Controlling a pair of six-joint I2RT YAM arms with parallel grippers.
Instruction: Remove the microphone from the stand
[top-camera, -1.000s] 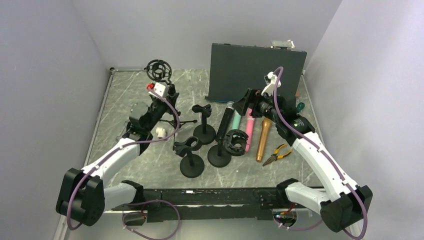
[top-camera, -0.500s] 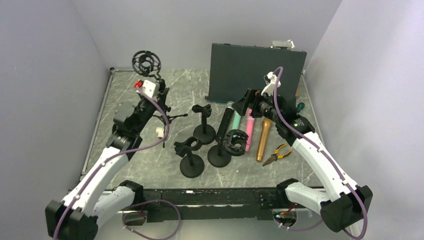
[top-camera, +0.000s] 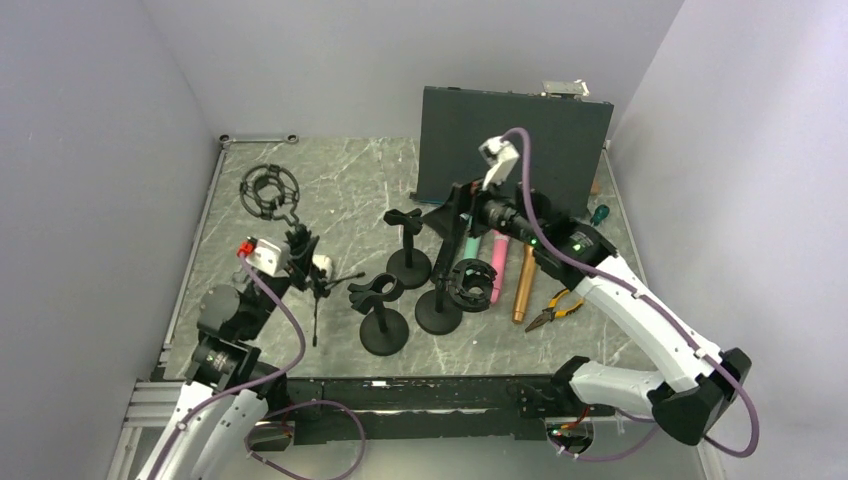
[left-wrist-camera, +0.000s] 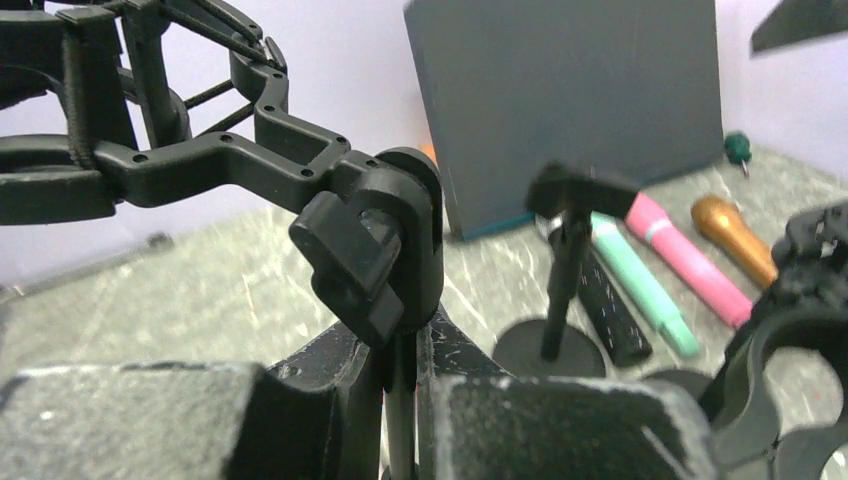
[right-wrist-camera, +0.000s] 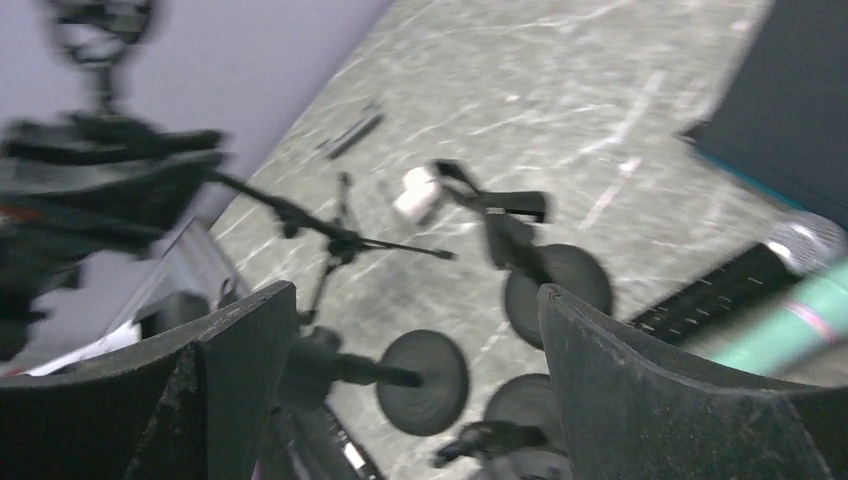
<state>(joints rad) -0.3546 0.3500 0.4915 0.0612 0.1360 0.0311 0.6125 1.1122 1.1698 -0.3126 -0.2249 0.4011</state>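
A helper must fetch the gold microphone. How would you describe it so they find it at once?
Start at the dark upright panel at the back of the table. Microphones lie in a row before it; the gold microphone is the rightmost, beside the pink microphone, yellow-handled pliers near its front end. It alone is coppery gold.

table: grey marbled | stand: black | microphones: pink, gold, perhaps teal

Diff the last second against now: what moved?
Left gripper, shut on the tripod stand, pulled back toward the near left edge, carrying it along. Right gripper, open, swung left off the microphones. Microphones, round-base stands and pliers stayed put.
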